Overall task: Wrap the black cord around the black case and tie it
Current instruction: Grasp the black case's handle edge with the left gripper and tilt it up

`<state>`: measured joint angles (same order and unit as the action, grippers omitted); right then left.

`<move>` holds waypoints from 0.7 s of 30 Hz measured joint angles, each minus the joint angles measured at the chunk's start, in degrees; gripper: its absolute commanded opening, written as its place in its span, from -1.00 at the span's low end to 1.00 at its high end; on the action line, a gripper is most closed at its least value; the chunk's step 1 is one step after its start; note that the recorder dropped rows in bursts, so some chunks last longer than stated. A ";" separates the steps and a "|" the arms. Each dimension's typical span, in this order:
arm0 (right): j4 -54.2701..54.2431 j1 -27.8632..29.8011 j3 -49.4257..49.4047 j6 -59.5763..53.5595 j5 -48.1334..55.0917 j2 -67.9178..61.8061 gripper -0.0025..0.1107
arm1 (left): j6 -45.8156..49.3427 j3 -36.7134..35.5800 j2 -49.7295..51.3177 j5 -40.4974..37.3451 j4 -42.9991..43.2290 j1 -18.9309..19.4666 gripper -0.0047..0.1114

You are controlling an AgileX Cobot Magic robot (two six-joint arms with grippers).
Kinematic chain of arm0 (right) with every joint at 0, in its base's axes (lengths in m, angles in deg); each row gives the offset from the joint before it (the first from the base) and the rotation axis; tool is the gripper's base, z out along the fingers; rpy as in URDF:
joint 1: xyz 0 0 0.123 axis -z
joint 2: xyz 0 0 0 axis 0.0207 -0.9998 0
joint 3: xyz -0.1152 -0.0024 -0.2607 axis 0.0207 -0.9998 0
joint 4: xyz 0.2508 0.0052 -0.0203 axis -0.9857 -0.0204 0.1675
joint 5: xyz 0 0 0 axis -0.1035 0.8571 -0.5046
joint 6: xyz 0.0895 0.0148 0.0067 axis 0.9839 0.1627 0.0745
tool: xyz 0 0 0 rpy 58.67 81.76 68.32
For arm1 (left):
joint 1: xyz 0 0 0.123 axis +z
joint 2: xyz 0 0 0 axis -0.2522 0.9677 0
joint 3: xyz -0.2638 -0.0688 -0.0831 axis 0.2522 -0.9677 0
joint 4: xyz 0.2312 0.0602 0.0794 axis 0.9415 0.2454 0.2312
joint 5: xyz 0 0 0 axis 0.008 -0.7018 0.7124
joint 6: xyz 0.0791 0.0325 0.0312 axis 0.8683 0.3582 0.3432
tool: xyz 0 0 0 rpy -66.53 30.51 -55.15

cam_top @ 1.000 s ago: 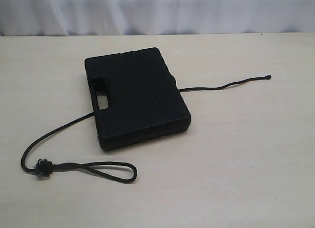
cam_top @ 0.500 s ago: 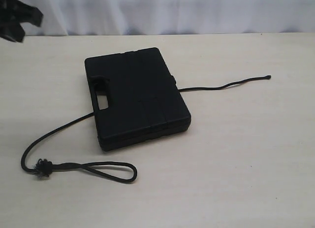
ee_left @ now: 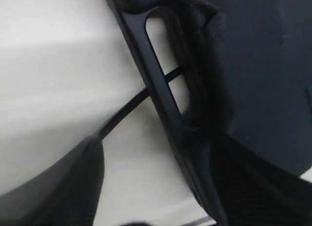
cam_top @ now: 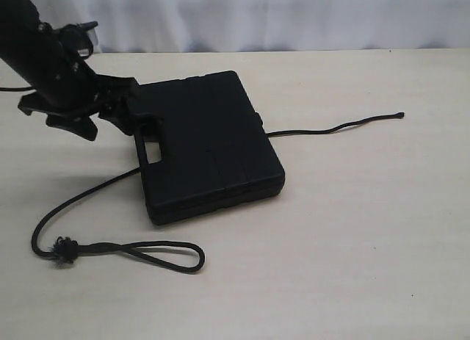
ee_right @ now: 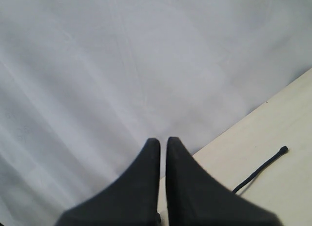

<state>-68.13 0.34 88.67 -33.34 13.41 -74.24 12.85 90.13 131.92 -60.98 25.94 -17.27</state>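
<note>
The black case (cam_top: 205,145) lies flat mid-table, its handle slot (cam_top: 152,150) toward the left. The black cord (cam_top: 88,193) runs under it. One end goes right to a small knotted tip (cam_top: 399,115); the other curves left to a frayed knot (cam_top: 64,250) and a loop (cam_top: 169,252). My left gripper (cam_top: 103,120) is open at the case's handle side. In the left wrist view, my left gripper (ee_left: 156,143) straddles the handle bar (ee_left: 161,96), with the cord (ee_left: 122,111) beneath. My right gripper (ee_right: 162,140) is shut and empty, off the table edge, the cord tip (ee_right: 283,149) beyond it.
The pale wooden table (cam_top: 352,244) ends at a white backdrop curtain (cam_top: 294,17) along its far edge. My left arm (cam_top: 37,61) slants in from the top left corner. The right arm is out of the exterior view.
My left arm has come in from the top left and dropped to the case's handle side. Case and cord have not moved.
</note>
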 measured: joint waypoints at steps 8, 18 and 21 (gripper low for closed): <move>0.00 0.00 0.00 0.00 0.14 0.00 -0.88 | 3.75 0.00 7.12 9.13 -4.51 0.00 0.10; 0.00 0.00 0.00 -0.08 0.54 0.00 -0.88 | 9.94 0.00 13.24 14.53 -10.64 -0.52 0.09; 0.00 0.00 0.00 -0.08 0.63 0.00 -0.88 | 10.12 0.28 14.63 17.94 -10.26 -1.98 -0.46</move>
<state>-68.13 0.34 88.67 -33.43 14.04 -74.24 22.97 90.41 146.55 -43.04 15.68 -19.24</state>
